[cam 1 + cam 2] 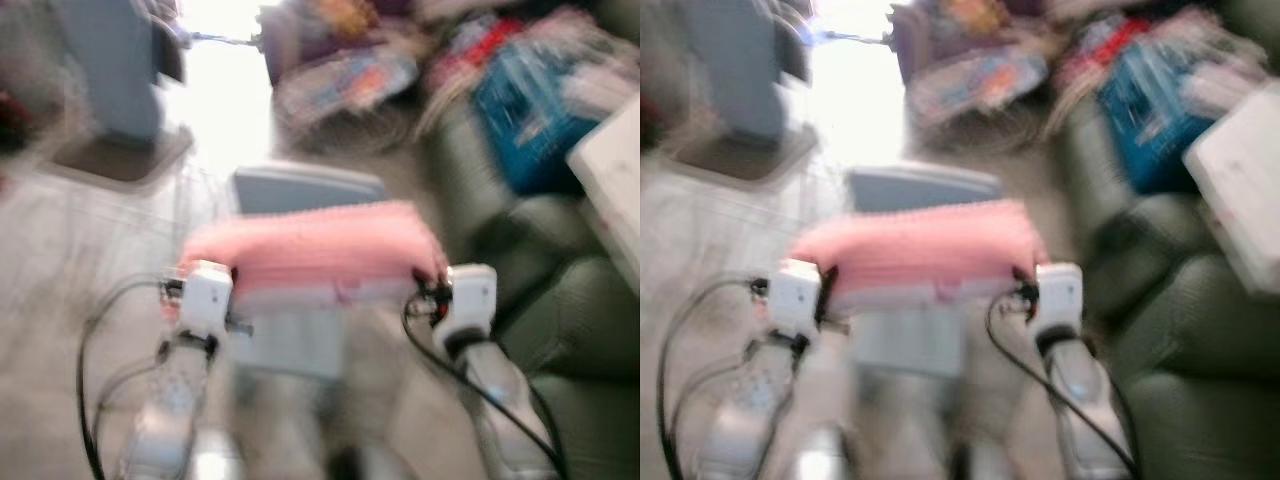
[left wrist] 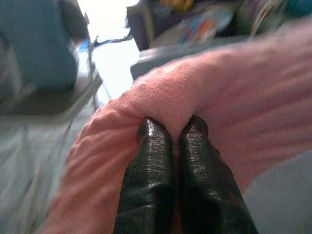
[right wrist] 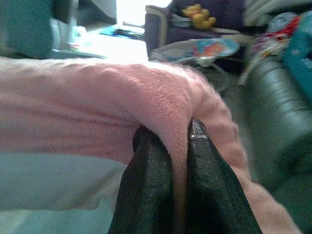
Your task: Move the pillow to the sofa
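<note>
- A blue crate [image 1: 530,110] sits at the far right, heavily blurred, with red and pale clutter [image 1: 480,40] heaped just behind it.
- A white box [image 1: 615,185] juts in from the right edge, close beside the crate.
- A round bouncer seat with a colourful print [image 3: 202,48] stands on the floor ahead (its pattern is too smeared to read).
- A yellow soft toy [image 3: 197,17] rests on a dark purple chair [image 3: 214,22] behind the bouncer.
- A grey-blue upright object [image 1: 110,70] stands at far left on a dark flat base [image 1: 120,155].
- A pale grey-blue object stands on the floor, straight ahead.
- The floor [image 1: 60,260] is pale, with bright glare [image 1: 220,90] from beyond.
</note>
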`<state>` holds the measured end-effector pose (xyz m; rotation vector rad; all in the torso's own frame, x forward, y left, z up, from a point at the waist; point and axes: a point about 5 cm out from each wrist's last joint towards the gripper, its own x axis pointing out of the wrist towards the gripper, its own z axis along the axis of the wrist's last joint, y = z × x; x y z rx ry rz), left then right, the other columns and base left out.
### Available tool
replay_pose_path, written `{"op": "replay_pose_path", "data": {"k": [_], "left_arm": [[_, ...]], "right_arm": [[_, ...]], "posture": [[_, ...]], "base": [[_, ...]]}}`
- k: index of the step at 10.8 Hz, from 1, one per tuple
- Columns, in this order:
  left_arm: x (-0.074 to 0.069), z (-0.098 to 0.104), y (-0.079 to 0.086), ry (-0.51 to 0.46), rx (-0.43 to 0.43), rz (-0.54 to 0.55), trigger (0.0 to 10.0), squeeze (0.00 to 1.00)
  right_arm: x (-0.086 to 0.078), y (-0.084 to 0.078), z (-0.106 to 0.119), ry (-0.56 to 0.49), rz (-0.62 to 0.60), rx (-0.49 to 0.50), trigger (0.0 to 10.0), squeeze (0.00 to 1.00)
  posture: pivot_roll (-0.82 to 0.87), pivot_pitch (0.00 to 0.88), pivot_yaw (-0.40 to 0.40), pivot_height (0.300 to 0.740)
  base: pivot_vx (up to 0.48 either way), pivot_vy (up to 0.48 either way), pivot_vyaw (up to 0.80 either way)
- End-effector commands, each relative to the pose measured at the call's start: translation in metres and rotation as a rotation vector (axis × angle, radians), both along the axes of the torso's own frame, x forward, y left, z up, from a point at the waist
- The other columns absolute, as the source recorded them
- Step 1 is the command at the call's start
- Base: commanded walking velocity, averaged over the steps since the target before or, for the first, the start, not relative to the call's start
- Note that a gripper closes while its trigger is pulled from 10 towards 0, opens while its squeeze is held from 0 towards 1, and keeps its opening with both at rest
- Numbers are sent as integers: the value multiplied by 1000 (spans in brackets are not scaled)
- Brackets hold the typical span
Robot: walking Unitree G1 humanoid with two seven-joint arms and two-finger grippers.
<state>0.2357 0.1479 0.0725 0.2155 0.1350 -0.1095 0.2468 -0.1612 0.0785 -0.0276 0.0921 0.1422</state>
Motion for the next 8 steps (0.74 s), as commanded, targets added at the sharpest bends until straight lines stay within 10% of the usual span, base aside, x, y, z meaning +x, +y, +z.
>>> {"op": "replay_pose_path", "data": {"k": [1,8], "left_arm": [[6,8,13,-29,18,49,10000,0],[8,8,13,-28,-3,48,10000,0]], "right_arm": [[-2,-21,-1,9,-108,-13,10000,0],[0,-21,-1,12,-111,-12,10000,0]], "posture": [[23,57,-55,740],[19,70,-57,740]], "base": [[-285,0,0],[-118,0,0]]}}
